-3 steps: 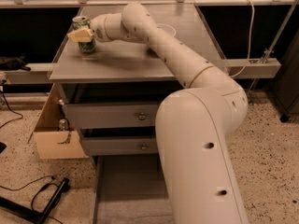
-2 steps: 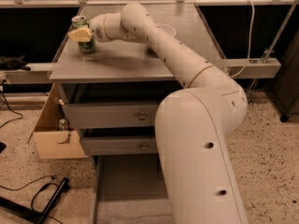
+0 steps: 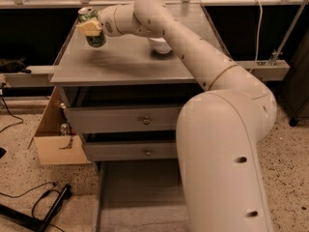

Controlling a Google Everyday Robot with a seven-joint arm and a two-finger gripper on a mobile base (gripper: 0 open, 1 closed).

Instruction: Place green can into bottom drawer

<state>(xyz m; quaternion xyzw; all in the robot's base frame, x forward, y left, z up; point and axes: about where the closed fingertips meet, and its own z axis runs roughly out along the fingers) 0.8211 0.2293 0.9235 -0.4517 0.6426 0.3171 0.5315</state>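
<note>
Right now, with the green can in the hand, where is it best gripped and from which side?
Mid-body of the green can, from the side, as the hand has it above the cabinet top. The can is near upright, so its round wall gives two opposing faces, and its base stays free to set into the bottom drawer.

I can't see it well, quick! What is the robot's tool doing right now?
Tool: shut on the green can, held above the cabinet top, left side.

Cream gripper (image 3: 91, 29), over the grey top's (image 3: 130, 64) left, clasps the mottled green can (image 3: 98, 39); bottom drawer (image 3: 140, 195) is grey, floor (image 3: 21, 182) speckled beige.
</note>
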